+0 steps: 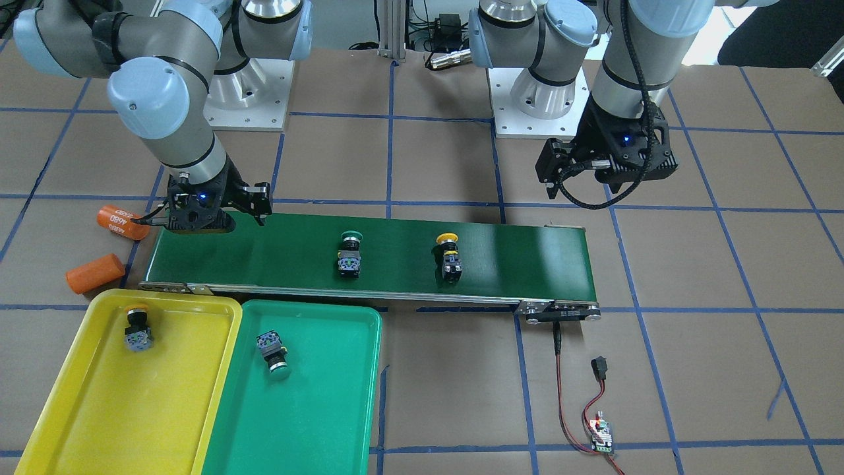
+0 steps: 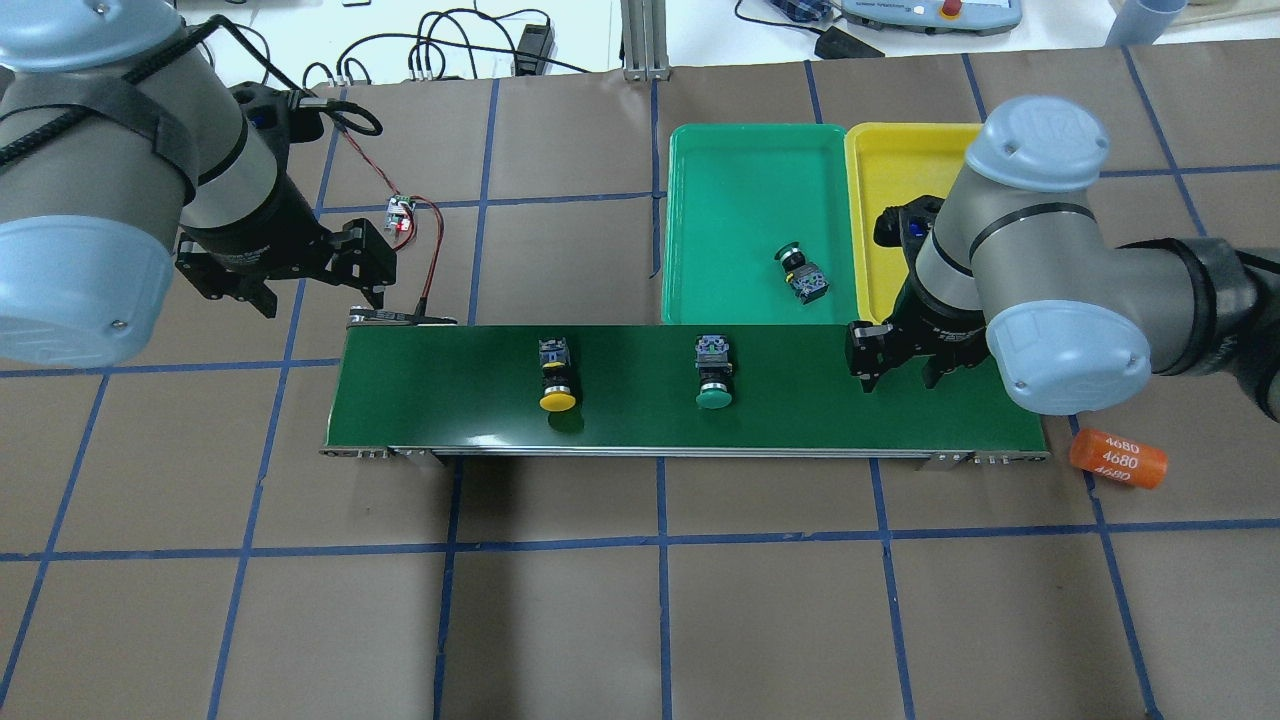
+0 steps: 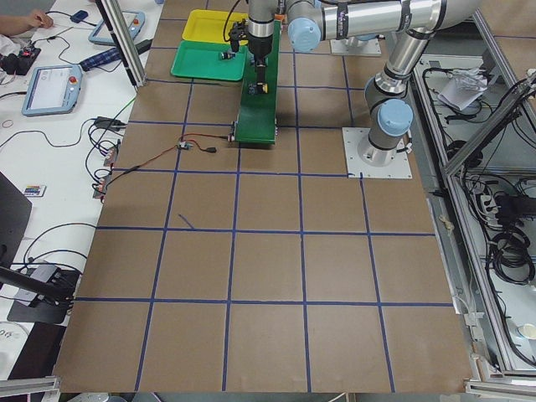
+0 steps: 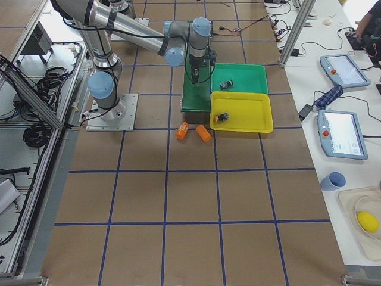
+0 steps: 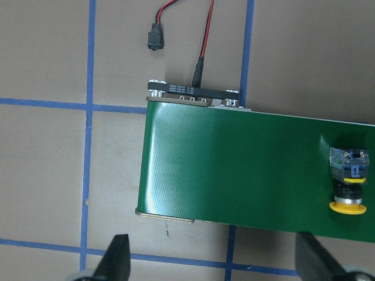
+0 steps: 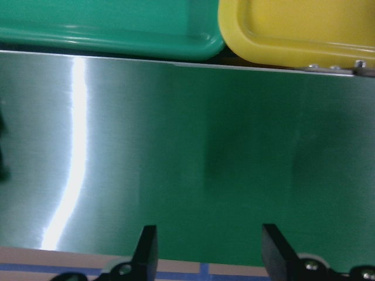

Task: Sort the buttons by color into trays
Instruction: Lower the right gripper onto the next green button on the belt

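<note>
Green conveyor belt is seen between the spread, empty jaws of the right gripper. A green button, then a yellow button, are laid leftward on it, toward the left gripper, likewise spread and empty. Two more buttons are kept in the far trays.

four buttons (two per colour), two trays, two cylinders

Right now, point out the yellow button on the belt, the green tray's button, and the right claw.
Belt's yellow button (image 2: 558,399): overhead view, its yellow cap.
Green tray's button (image 1: 273,356): front-facing view, its black body.
Right claw (image 2: 898,378): overhead view, midway between its fingertips.
</note>
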`<state>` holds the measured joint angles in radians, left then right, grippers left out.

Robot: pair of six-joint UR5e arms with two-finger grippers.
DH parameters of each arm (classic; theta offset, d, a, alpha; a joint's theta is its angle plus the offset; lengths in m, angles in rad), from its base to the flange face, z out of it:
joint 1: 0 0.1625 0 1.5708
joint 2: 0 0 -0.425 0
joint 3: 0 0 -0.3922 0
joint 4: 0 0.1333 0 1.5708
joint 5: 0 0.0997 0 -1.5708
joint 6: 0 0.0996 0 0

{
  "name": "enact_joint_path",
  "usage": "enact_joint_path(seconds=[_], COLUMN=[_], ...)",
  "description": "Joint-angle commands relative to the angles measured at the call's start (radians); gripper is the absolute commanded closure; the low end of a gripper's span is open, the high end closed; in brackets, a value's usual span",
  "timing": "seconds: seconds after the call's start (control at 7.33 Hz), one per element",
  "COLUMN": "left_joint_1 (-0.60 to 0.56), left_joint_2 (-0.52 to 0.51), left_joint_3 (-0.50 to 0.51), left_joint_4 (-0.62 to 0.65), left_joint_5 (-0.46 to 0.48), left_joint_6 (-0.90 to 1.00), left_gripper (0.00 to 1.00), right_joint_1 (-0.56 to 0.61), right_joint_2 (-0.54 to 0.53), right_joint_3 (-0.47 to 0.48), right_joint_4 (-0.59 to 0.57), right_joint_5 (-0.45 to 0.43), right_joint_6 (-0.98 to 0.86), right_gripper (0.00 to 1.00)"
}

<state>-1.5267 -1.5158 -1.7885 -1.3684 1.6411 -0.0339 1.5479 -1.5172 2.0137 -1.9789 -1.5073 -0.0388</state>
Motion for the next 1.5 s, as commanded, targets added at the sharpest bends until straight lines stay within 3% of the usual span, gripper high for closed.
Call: enact_joint_path(seconds=[0.0, 0.41, 1.09, 1.36], left_joint_1=[-0.001, 0.003, 0.0, 0.0], left_joint_2=[-0.003, -0.006, 0.017, -0.001], left_joint_3=[0.001, 0.021, 0.02, 0.026], left_joint_4=[0.012, -0.014, -0.096, -0.098], left_joint_5=[-0.001, 0.002, 0.028, 0.028], left_joint_6=[0.0, 0.0, -0.006, -0.009], left_gripper=[0.0, 0.0, 0.0, 0.0], right_joint_1=[0.069, 0.192, 0.199, 0.199], right_joint_2=[0.023, 0.095, 0.149, 0.17], right_joint_3=[-0.001, -0.006, -0.044, -0.039], right_joint_4=[-0.041, -0.178, -0.19, -0.201], right_joint_5=[0.093, 0.071, 0.068, 0.0], right_joint_6=[0.17, 0.275, 0.298, 0.297], right_gripper=[0.32, 0.32, 0.32, 0.38])
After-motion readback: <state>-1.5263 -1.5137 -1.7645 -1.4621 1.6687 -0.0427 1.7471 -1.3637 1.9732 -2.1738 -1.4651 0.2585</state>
